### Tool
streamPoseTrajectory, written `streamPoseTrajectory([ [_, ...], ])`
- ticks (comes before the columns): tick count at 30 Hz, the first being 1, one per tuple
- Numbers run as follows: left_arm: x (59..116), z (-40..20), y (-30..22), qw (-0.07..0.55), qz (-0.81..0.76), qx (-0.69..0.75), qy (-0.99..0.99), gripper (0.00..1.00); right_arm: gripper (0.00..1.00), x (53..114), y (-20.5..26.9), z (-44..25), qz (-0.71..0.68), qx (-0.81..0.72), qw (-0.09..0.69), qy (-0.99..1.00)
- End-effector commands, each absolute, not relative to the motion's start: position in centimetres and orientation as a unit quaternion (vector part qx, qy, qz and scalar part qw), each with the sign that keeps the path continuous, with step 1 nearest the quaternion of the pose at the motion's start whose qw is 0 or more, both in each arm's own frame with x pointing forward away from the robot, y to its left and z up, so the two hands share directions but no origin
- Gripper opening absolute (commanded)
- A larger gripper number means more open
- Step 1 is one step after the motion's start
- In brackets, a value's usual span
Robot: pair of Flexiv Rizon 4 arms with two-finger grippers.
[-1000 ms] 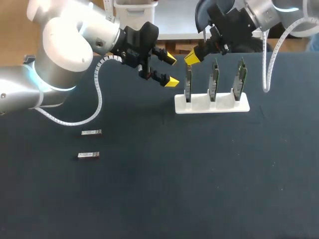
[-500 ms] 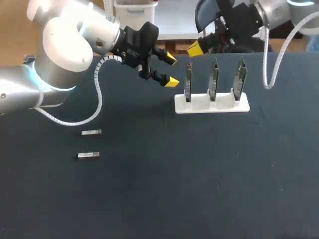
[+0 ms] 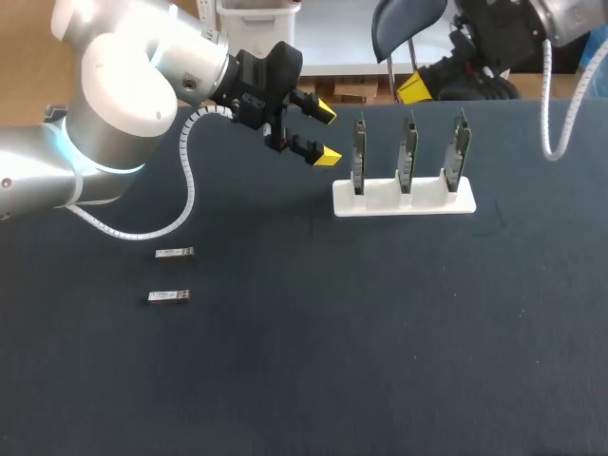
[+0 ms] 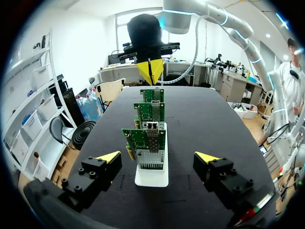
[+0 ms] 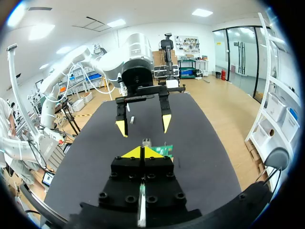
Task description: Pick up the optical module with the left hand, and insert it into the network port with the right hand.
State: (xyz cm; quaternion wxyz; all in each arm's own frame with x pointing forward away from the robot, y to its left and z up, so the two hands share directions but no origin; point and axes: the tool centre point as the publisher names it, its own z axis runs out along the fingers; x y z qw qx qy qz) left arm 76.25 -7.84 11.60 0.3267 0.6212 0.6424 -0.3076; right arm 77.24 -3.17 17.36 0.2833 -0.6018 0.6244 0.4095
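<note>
Two small silver optical modules (image 3: 174, 253) (image 3: 168, 296) lie flat on the dark table at the left, one in front of the other. A white stand (image 3: 427, 201) holds three upright green circuit cards (image 3: 407, 157) at the back right. My left gripper (image 3: 322, 134) hangs open just left of the stand with nothing in it. In the left wrist view its fingers straddle the line of cards (image 4: 147, 138), the nearest carrying a metal port cage (image 4: 151, 127). My right gripper (image 3: 415, 87) is shut and empty, high behind the cards, and it shows beyond them as the right gripper (image 4: 150, 70).
The dark table (image 3: 380, 342) stretches bare in front of the stand and to the right. My left arm's white cable (image 3: 187, 180) loops down toward the table near the modules. In the right wrist view my own gripper (image 5: 143, 152) points at the open left gripper (image 5: 143, 125).
My right gripper has lifted off the top of the leftmost card and drawn back to the right and away. The left arm and the modules have stayed put.
</note>
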Motion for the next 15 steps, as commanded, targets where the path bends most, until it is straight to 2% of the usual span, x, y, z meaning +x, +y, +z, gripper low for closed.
streamPoseTrajectory([
  [1, 76.3, 11.7, -7.9, 0.324, -0.306, 0.622, 0.644, 1.00, 0.00, 76.4, -4.3, 17.2, 0.409, -0.601, 0.284, 0.625],
  [15, 76.3, 11.7, -7.9, 0.324, -0.306, 0.622, 0.644, 1.00, 0.00, 76.6, -7.2, 15.7, 0.401, -0.596, 0.272, 0.640],
])
